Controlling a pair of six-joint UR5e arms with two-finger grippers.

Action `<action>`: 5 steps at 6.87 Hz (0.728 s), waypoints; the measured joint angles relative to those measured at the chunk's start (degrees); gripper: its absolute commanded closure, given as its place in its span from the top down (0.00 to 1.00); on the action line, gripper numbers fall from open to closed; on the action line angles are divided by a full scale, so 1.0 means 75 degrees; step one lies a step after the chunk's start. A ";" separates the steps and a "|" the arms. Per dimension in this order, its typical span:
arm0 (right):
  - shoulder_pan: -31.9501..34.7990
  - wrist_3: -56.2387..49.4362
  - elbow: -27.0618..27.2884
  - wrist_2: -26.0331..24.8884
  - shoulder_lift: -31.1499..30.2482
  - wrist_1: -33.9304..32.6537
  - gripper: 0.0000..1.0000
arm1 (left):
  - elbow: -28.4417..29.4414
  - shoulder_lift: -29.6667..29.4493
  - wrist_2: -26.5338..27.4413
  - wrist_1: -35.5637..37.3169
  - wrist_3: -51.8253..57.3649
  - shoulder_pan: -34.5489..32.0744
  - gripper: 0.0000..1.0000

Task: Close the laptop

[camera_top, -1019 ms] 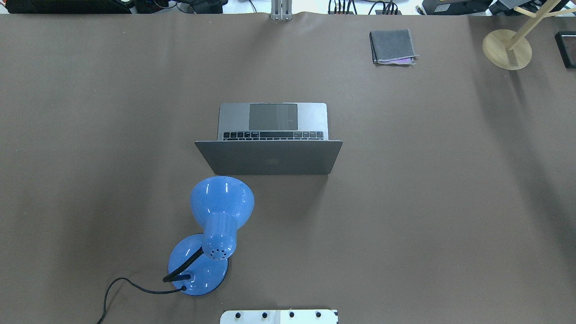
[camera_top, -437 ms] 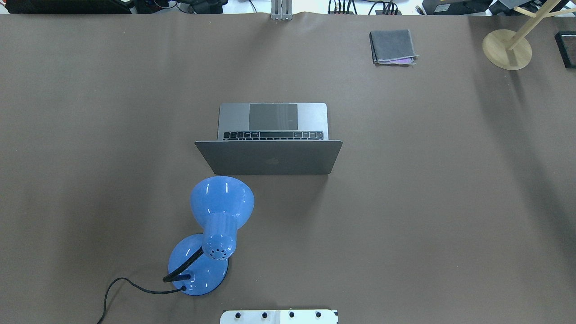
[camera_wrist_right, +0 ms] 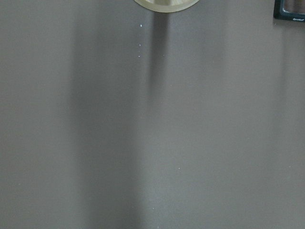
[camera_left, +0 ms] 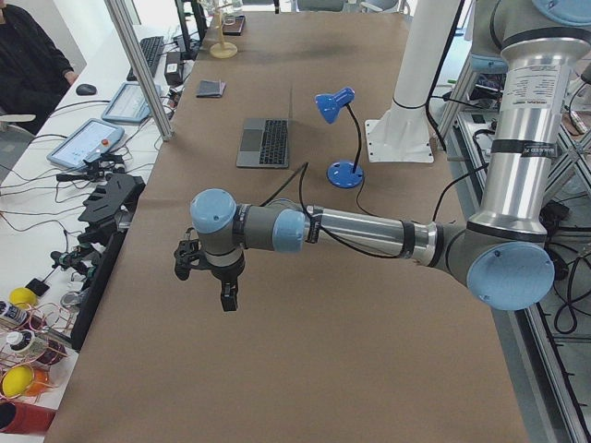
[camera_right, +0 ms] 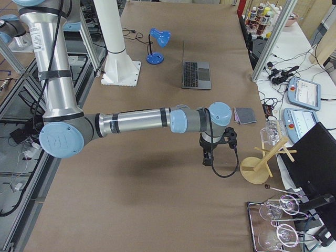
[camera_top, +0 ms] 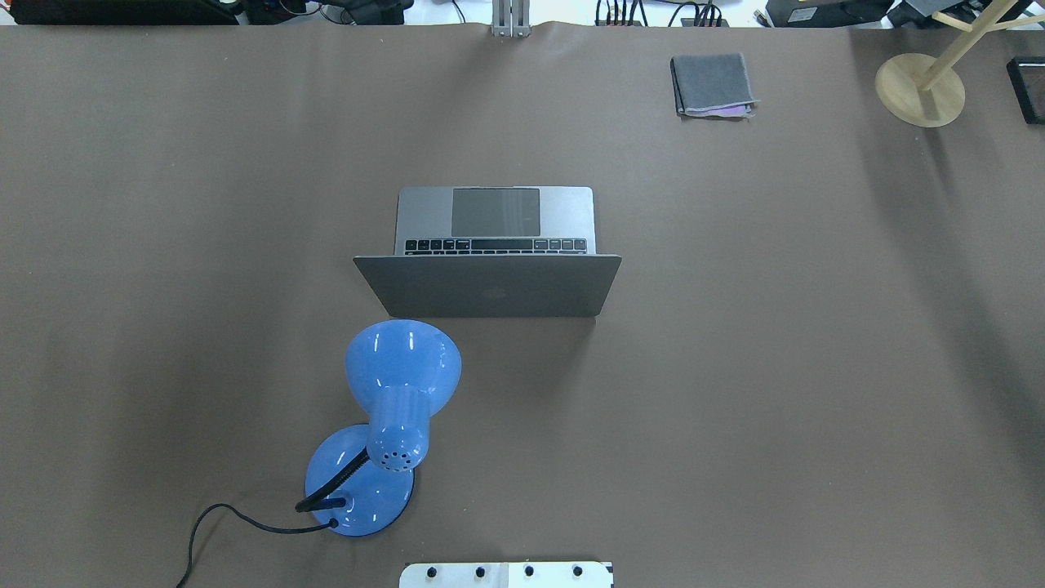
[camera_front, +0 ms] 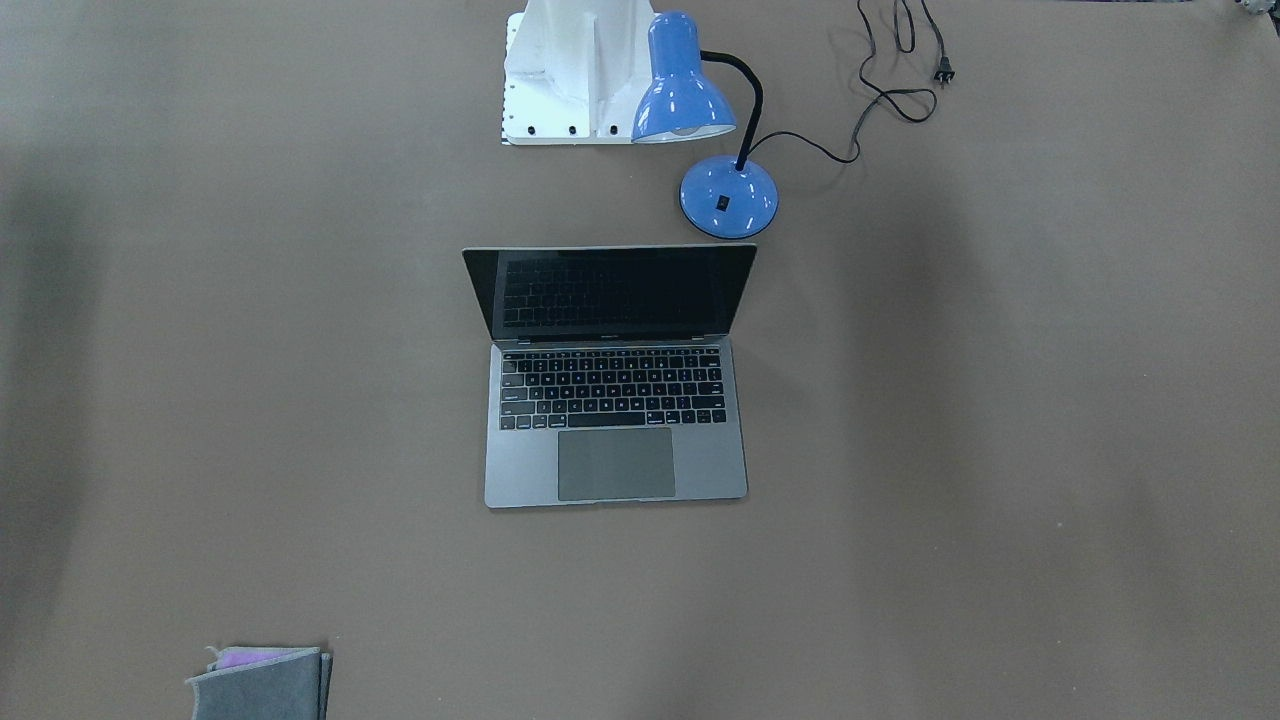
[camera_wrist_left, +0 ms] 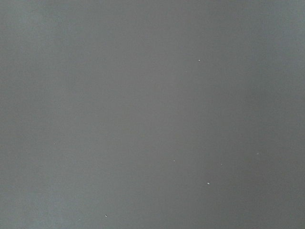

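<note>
The space-grey laptop (camera_top: 490,286) stands open in the middle of the table, its lid upright and its back toward the robot. The front-facing view shows its black screen, black keys and trackpad (camera_front: 615,400). It also shows far off in the left view (camera_left: 266,141) and the right view (camera_right: 196,74). My left gripper (camera_left: 226,300) hangs over bare table far out at the robot's left end. My right gripper (camera_right: 207,159) hangs over bare table far out at the robot's right end. I cannot tell whether either is open or shut. The left wrist view shows only table.
A blue desk lamp (camera_top: 392,384) with a black cord stands just behind the laptop lid, on the robot's left side. A folded grey cloth (camera_top: 712,84) lies at the far right. A wooden stand (camera_top: 920,88) is at the far right corner, close to my right gripper.
</note>
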 measured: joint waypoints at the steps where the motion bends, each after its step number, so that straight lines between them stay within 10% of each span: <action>1: 0.0000 -0.0003 -0.0008 -0.0009 0.0000 0.0006 1.00 | -0.0004 -0.0011 0.0000 0.0000 0.0000 0.0000 0.98; 5: 0.0000 -0.0011 -0.0022 -0.0006 -0.0002 0.0010 1.00 | -0.0057 -0.0032 0.0000 -0.0011 0.0011 0.0000 0.98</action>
